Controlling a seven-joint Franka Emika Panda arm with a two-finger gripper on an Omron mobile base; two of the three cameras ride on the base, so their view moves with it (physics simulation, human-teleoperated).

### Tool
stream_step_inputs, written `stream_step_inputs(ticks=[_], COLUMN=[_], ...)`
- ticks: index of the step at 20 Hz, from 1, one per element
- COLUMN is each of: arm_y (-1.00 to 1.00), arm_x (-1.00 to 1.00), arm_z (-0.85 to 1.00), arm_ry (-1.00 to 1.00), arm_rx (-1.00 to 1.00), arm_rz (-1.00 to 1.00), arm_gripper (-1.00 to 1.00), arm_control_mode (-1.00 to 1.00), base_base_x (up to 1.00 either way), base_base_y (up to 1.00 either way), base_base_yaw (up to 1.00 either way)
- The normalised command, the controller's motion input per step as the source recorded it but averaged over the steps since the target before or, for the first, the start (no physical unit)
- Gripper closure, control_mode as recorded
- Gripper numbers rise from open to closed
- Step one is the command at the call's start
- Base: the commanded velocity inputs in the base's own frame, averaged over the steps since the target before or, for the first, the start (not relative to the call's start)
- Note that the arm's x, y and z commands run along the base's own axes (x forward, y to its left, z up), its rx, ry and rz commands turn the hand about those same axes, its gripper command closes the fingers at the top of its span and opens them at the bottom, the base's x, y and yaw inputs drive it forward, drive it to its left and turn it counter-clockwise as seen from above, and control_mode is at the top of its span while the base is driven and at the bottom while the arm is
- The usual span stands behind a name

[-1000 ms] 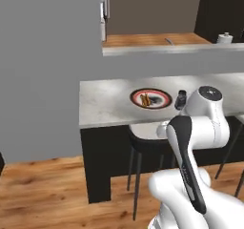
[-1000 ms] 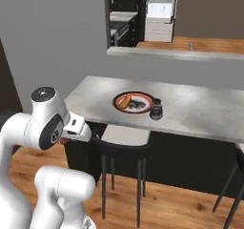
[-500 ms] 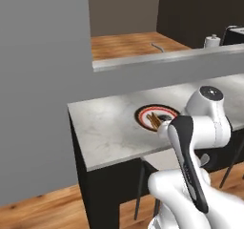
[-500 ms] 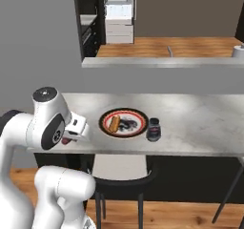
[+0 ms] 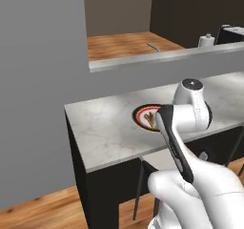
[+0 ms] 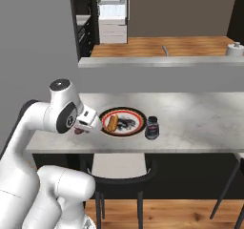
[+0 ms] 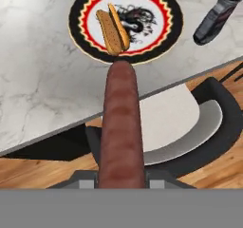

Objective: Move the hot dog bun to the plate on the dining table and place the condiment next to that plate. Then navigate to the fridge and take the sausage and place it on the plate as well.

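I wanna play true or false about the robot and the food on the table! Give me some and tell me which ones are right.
1. The bun lies on the plate. True.
2. The gripper is empty. False: it is shut on the sausage.
3. The jar stands on the plate. False: it stands on the table beside the plate.
4. The sausage is already on the plate. False: it is in the gripper, out past the table's edge.
5. A stool sits under the table's edge. True.
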Motion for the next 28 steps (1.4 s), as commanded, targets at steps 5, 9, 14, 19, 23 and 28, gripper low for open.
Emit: stream_step_inputs(ticks=[5, 9, 14, 19, 23, 28], arm_y=[-0.86, -0.52, 0.0, 0.0, -0.1, -0.2], arm_x=[0.92, 0.88, 1.0, 0.78, 0.34, 0.21], arm_z=[0.0, -0.11, -0.27, -0.63, -0.68, -0.31], arm_ry=[0.06, 0.03, 0.05, 0.04, -0.01, -0.03], arm_rx=[0.03, 0.01, 0.0, 0.0, -0.01, -0.01], arm_rz=[-0.07, 0.0, 0.0, 0.0, 0.0, 0.0], arm_gripper=[1.0, 1.0, 1.0, 1.0, 1.0, 1.0], arm_control_mode=[-1.0, -1.0, -1.0, -1.0, -1.0, -1.0], base_base_x=[0.0, 0.0, 0.0, 0.0, 0.0, 0.0], base_base_y=[0.0, 0.0, 0.0, 0.0, 0.0, 0.0], base_base_yaw=[0.0, 0.0, 0.0, 0.0, 0.0, 0.0])
